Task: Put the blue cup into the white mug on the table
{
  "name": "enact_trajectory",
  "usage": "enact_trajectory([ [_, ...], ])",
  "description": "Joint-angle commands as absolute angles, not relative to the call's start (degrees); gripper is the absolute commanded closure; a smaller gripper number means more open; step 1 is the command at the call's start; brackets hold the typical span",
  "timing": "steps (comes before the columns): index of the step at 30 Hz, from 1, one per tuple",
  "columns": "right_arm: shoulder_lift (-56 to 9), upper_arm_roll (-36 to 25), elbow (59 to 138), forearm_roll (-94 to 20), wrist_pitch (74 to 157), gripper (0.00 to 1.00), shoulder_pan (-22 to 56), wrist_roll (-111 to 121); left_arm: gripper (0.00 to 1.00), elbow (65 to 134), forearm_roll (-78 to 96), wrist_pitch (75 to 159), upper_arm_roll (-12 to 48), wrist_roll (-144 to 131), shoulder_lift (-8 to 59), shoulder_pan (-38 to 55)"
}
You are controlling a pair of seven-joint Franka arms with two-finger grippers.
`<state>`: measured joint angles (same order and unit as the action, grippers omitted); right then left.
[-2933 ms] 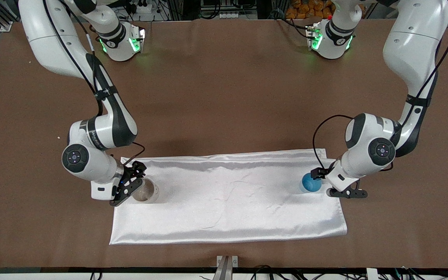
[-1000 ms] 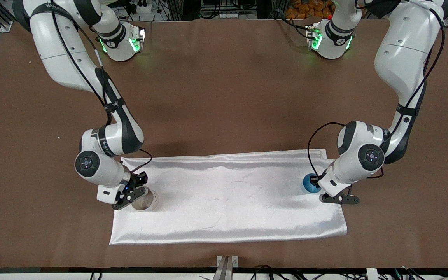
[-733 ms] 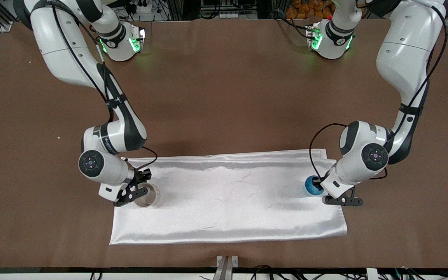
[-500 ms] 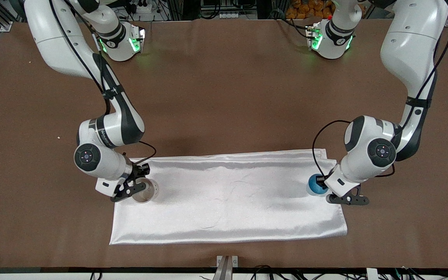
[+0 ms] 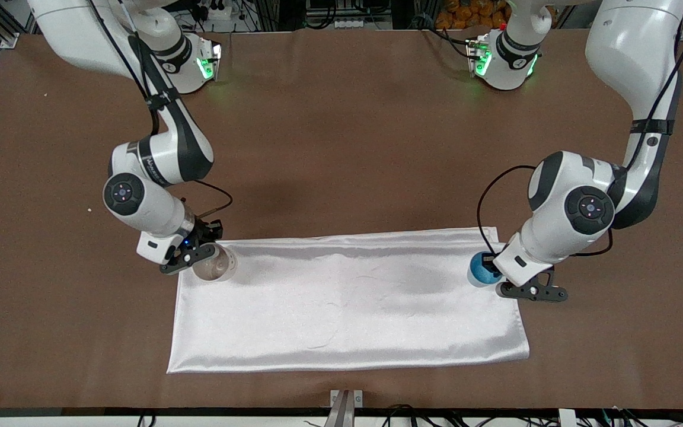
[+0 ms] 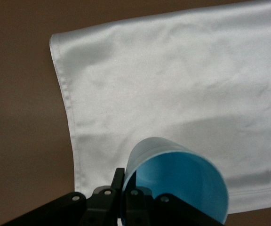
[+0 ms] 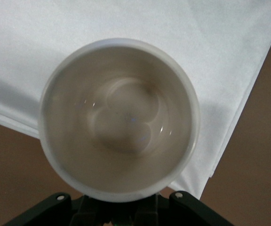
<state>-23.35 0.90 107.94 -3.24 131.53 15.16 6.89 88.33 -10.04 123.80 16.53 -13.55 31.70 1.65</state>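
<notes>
Right gripper clamped on the small white cylindrical mug, off-white inside, held in the air over the corner of the shiny white rectangular cloth at the right arm's end. Mug mouth faces the right wrist camera, nothing inside. Cloth lies flat on the plain brown matte table. Left gripper clamped on the rim of the small round bright-blue cup, raised over the cloth's edge at the left arm's end, cup tilted.
</notes>
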Motion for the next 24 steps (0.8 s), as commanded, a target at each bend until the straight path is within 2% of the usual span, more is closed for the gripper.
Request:
enact_trajectory([
  [1,-12.67,0.79,121.8,-3.43,138.24,1.0,16.96,2.12,1.0,89.21,-10.81,122.87,17.58,-15.12,30.32,1.76],
  [5,-8.71,0.88,126.03,-3.43,139.75,1.0,18.54,-2.18,1.0,89.12,-10.81,122.26,18.02,-16.43,30.23,2.37],
  [9,-5.98,0.88,127.0,-3.34,139.13,1.0,22.57,-12.01,1.0,88.95,-10.99,121.47,18.19,-20.29,30.23,3.86],
  [15,-5.8,0.88,126.56,-2.55,139.74,1.0,30.05,-28.01,1.0,88.86,-11.08,121.46,18.19,-24.95,30.23,6.41],
  [24,-6.24,0.88,126.3,-0.27,139.75,1.0,37.17,-43.49,1.0,88.86,-11.07,121.46,18.19,-29.88,30.67,8.7],
])
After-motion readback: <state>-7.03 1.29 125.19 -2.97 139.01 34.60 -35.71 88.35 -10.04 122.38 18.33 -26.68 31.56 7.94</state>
